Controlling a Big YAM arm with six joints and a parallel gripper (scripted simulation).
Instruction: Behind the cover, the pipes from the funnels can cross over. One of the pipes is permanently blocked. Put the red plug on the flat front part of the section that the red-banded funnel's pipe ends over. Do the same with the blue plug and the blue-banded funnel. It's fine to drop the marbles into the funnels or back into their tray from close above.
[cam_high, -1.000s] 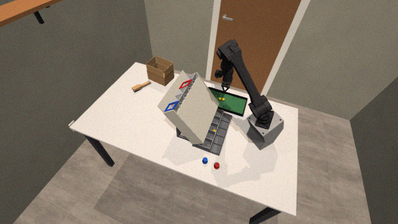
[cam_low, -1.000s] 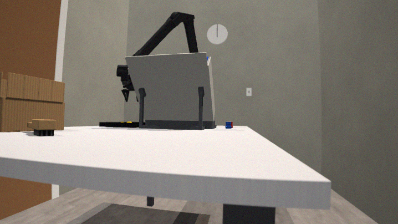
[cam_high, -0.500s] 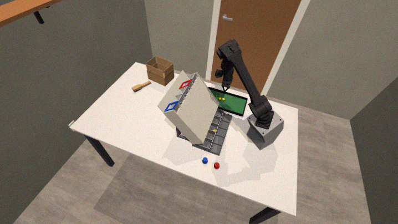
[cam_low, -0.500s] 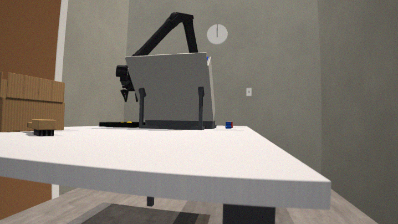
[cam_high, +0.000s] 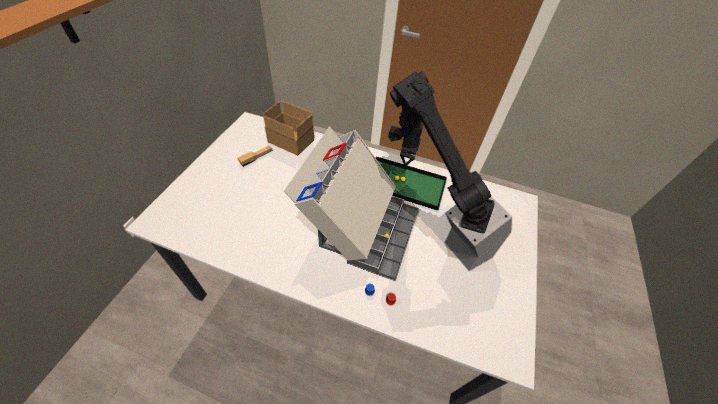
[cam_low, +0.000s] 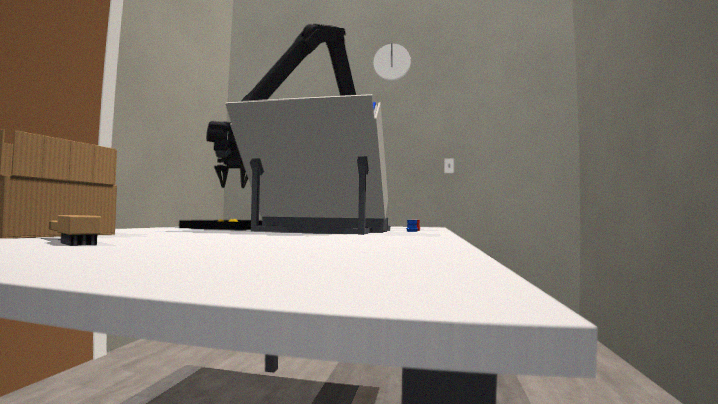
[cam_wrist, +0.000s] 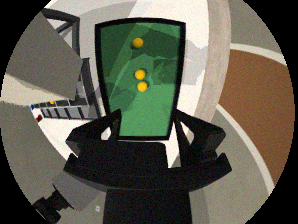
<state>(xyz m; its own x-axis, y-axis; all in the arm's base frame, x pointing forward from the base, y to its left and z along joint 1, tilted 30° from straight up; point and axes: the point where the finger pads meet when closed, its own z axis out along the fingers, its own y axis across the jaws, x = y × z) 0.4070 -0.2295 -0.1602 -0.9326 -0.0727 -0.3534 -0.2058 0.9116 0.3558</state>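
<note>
My gripper (cam_high: 406, 159) (cam_low: 230, 179) (cam_wrist: 147, 112) is open and empty. It hangs above the near end of the green marble tray (cam_high: 426, 193) (cam_wrist: 116, 50). Yellow marbles (cam_high: 396, 177) (cam_wrist: 140, 75) lie loose in that tray. The tilted grey cover (cam_high: 351, 200) (cam_low: 311, 160) carries the red-banded funnel (cam_high: 334, 151) and the blue-banded funnel (cam_high: 308, 191) on top. Below it lies the dark sectioned tray (cam_high: 396, 261), with one yellow marble (cam_high: 386, 234) in a section. The blue plug (cam_high: 370, 289) (cam_low: 410, 225) and the red plug (cam_high: 391, 298) (cam_low: 417, 225) stand on the table in front of it.
A cardboard box (cam_high: 287, 125) (cam_low: 55, 185) and a wooden brush (cam_high: 254, 154) (cam_low: 77, 224) sit at the table's far left corner. The arm's base (cam_high: 476, 226) stands right of the sectioned tray. The pipes behind the cover are hidden.
</note>
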